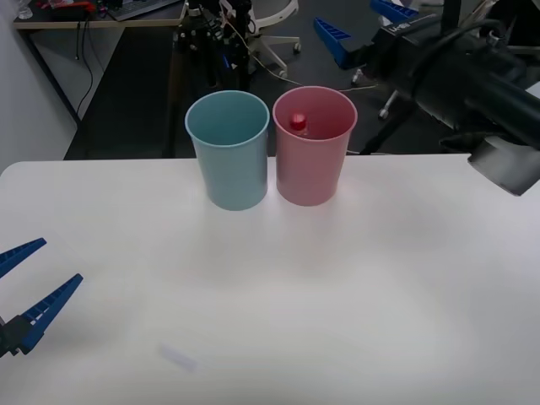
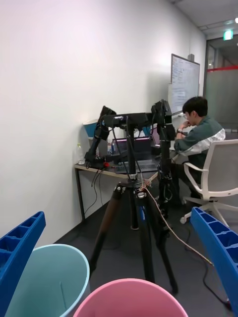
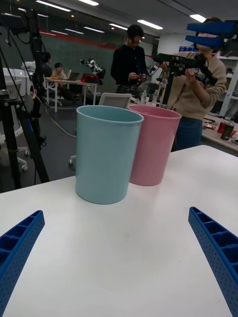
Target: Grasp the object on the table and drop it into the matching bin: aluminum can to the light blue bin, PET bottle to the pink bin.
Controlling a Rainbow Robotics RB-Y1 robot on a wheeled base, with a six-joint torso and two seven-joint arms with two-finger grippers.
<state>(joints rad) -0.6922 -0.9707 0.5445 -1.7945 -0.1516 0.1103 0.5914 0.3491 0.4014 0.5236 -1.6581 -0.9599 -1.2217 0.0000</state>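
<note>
The PET bottle (image 1: 298, 123) lies inside the pink bin (image 1: 310, 164); only its red cap and a bit of clear body show over the rim. The light blue bin (image 1: 228, 156) stands touching the pink one on its left, at the far edge of the white table (image 1: 354, 295). My right gripper (image 1: 363, 25) hangs open high up on the near right side of the pink bin (image 2: 131, 299), holding nothing, with the light blue bin (image 2: 49, 277) beside it. My left gripper (image 1: 61, 261) hangs open well above the table's near left, facing both bins (image 3: 106, 153).
A black tripod (image 2: 134, 198) with cables stands on the floor just behind the bins. A white office chair (image 1: 274, 25) and desks lie farther back. A faint pale mark (image 1: 177, 359) sits on the tabletop near the front.
</note>
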